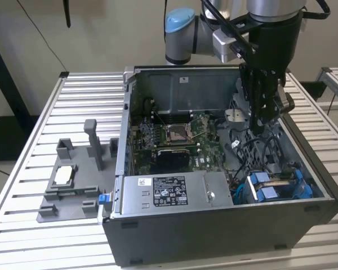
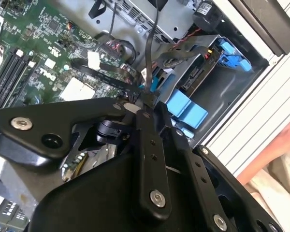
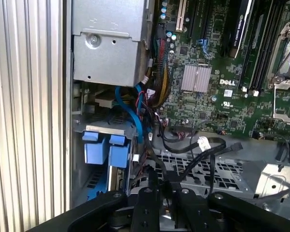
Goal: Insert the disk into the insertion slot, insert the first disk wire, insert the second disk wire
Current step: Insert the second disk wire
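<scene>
Pinches one thin black wire (image 2: 150, 53) between two slim black metal fingers (image 2: 147, 145), gripper (image 2: 146, 104) all but closed. Just beyond, seated in the grey sheet-metal insertion slot (image 2: 217, 94): one silver disk (image 1: 279, 183), framed by two bright blue plastic tabs (image 2: 186, 108). Farther off, within the dark case (image 1: 214, 236), one flat green motherboard (image 2: 43, 43) studded with chips

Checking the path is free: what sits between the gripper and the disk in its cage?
In the exterior view, loose black cables cross between the gripper and the disk; the gripper is shut on a black wire.
</scene>
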Robot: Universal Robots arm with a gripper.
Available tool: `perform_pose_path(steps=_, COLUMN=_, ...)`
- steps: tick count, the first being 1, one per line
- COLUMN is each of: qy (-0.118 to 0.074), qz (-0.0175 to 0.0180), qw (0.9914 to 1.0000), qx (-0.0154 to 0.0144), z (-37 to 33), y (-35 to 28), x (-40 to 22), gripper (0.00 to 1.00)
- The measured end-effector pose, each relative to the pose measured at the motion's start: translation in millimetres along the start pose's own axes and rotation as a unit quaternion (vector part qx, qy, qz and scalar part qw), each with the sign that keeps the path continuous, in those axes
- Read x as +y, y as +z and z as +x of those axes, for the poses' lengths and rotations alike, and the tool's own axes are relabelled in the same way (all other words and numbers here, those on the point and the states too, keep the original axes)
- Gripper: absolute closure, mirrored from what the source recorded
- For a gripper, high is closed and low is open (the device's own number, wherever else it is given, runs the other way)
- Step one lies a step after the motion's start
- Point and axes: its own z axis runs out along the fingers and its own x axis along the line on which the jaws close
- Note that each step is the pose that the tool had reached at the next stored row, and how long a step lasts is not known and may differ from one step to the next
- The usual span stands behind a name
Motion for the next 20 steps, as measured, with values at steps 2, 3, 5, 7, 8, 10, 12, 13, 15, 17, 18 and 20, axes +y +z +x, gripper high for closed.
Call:
perform_pose_path(steps=2, qy=0.0, qz=-0.0001, qw=1.0, qx=0.0016, z=0.0, y=0.1, x=0.1, gripper=0.83)
perform_pose_path(steps=3, qy=0.0, qz=-0.0001, qw=1.0, qx=0.0016, z=0.0, y=0.1, x=0.1, gripper=0.83)
perform_pose_path(steps=5, qy=0.0, qz=-0.0002, qw=1.0, qx=0.0016, z=1.3, y=0.3, x=-0.2, gripper=0.84)
perform_pose_path(steps=7, qy=0.0, qz=-0.0011, qw=1.0, qx=0.0014, z=5.2, y=1.1, x=-1.4, gripper=0.84)
perform_pose_path(steps=8, qy=0.0, qz=-0.0016, qw=1.0, qx=0.0013, z=7.3, y=1.4, x=-2.2, gripper=0.84)
perform_pose_path(steps=10, qy=0.0, qz=-0.0025, qw=1.0, qx=0.0013, z=11.3, y=2.2, x=-3.8, gripper=0.84)
perform_pose_path(steps=12, qy=0.0, qz=-0.0035, qw=0.99999, qx=0.0011, z=15.6, y=3.0, x=-5.3, gripper=0.84)
perform_pose_path(steps=13, qy=0.0, qz=-0.004, qw=0.99999, qx=0.001, z=17.7, y=3.5, x=-6.1, gripper=0.84)
perform_pose_path(steps=15, qy=0.0, qz=-0.0049, qw=0.99999, qx=0.001, z=21.8, y=4.3, x=-7.5, gripper=0.84)
perform_pose_path(steps=17, qy=-0.001, qz=-0.0058, qw=0.99998, qx=0.0009, z=25.9, y=5.2, x=-8.9, gripper=0.84)
perform_pose_path(steps=18, qy=0.0, qz=-0.0061, qw=0.99998, qx=0.0008, z=27.8, y=5.6, x=-9.5, gripper=0.84)
perform_pose_path(steps=20, qy=-0.001, qz=-0.0069, qw=0.99998, qx=0.0007, z=32.0, y=6.6, x=-10.8, gripper=0.84)
